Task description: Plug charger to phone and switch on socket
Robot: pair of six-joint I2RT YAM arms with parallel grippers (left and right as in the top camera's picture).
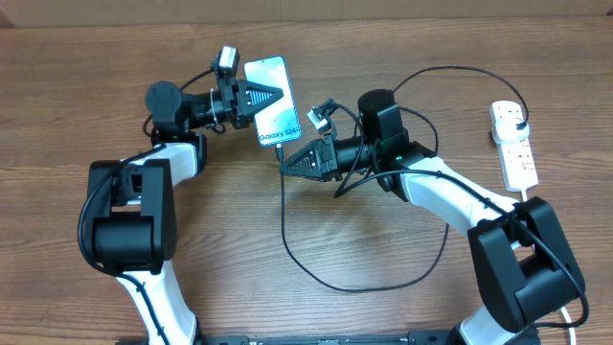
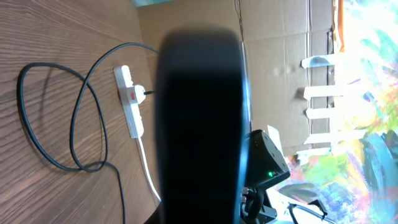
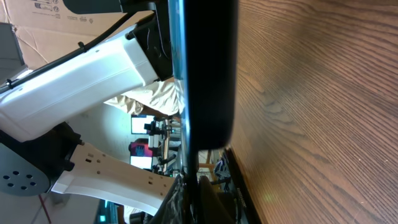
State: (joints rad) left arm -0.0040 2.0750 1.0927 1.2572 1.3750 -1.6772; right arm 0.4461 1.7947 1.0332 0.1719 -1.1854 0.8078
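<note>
The phone (image 1: 272, 125) has its blue screen lit and is held off the table at the back centre. My left gripper (image 1: 271, 96) is shut on one long side. The phone's dark back fills the middle of the left wrist view (image 2: 199, 118). The charger (image 1: 287, 230) is a thin black cable. My right gripper (image 1: 287, 163) is shut on its connector end, and the tip touches the phone's lower end. I cannot tell if it is seated. The right wrist view shows the cable between my fingers (image 3: 191, 202) under the phone's edge (image 3: 211, 68). The socket (image 1: 512, 144) lies far right, with the charger's white plug (image 1: 518, 120) in it.
The cable hangs in a big loop over the table's middle and front (image 1: 364, 286), then runs back to the strip. The strip's thick white lead (image 1: 525, 192) runs toward the right arm's base. The strip (image 2: 129, 99) and a cable loop (image 2: 62, 124) also show in the left wrist view.
</note>
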